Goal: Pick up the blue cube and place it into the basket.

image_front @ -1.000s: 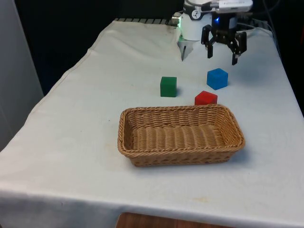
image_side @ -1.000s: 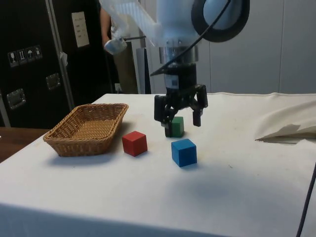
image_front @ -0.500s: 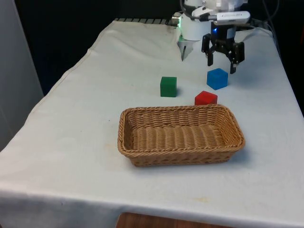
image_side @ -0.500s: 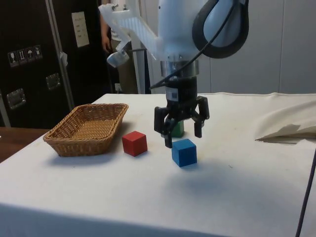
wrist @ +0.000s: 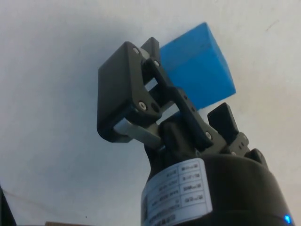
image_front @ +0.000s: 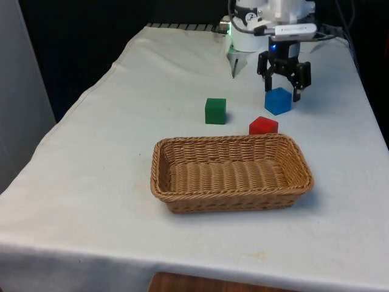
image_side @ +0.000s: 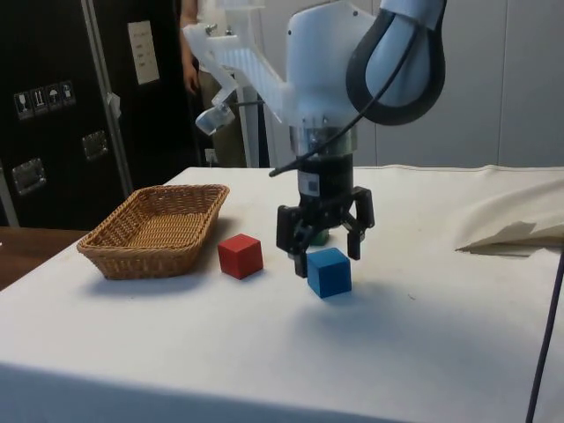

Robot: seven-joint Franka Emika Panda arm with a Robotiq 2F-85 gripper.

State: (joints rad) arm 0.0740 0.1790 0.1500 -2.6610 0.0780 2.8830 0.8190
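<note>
White cloth (image_front: 121, 146), hand (image_front: 283, 91) lower over blue cube (image_front: 278, 101)

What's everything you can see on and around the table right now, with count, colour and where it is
blue cube: one, blue, on the cloth just below the gripper
red cube: one, red, right behind the basket's far rim
green cube: one, green, towards the front view's left of the blue cube
basket: one, tan wicker, nothing in it, nearest the front camera
white cloth: one, covering the table
person: one, partly seen behind the arm in the side view
gripper: one, black, open, fingers astride the blue cube's top
</note>
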